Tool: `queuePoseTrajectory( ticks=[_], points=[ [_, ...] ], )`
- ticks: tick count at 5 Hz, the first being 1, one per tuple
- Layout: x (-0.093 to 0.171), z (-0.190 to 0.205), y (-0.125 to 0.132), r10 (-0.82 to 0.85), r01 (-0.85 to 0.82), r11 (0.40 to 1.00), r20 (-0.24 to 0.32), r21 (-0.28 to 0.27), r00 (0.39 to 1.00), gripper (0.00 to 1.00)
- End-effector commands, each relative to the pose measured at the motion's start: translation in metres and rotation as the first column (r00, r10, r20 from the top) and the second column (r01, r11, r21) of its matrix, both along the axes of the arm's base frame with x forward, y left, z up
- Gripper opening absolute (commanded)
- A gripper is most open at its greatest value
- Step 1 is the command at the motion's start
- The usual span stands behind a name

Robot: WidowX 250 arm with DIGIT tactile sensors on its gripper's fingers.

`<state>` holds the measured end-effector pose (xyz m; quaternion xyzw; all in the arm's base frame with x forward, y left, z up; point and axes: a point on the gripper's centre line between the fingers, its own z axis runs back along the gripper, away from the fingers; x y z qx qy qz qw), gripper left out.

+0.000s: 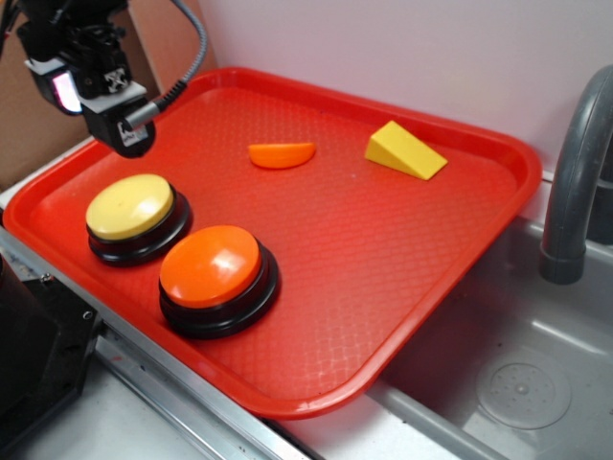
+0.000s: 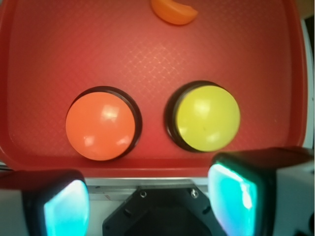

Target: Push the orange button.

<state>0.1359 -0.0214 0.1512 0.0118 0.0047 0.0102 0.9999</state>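
From left to right: the tool (image 1: pixel 120 129) hangs over the far-left corner of the red tray (image 1: pixel 498 163), fingers (image 2: pixel 236 196) spread wide and empty; the yellow button (image 1: pixel 131 208) sits almost beneath it; the orange button (image 1: pixel 211 266) lies beside that, nearer the tray's front edge, dome upward, round with no long axis; the tool must shift sideways, then descend.

no readable text, labels, brands or numbers on the tray or buttons
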Motion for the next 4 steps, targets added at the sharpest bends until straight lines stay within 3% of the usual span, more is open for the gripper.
queuePoseTrajectory(
  ticks=[1,2,4],
  points=[
    [0.000,0.020,-0.018,-0.005,0.005,0.999,0.022,0.033,1.000,1.00],
    [0.003,0.028,-0.025,-0.017,0.014,0.998,0.042,0.057,0.999,1.00],
    [0.003,0.043,-0.013,0.037,-0.040,0.997,0.050,0.059,0.998,1.00]
  ],
)
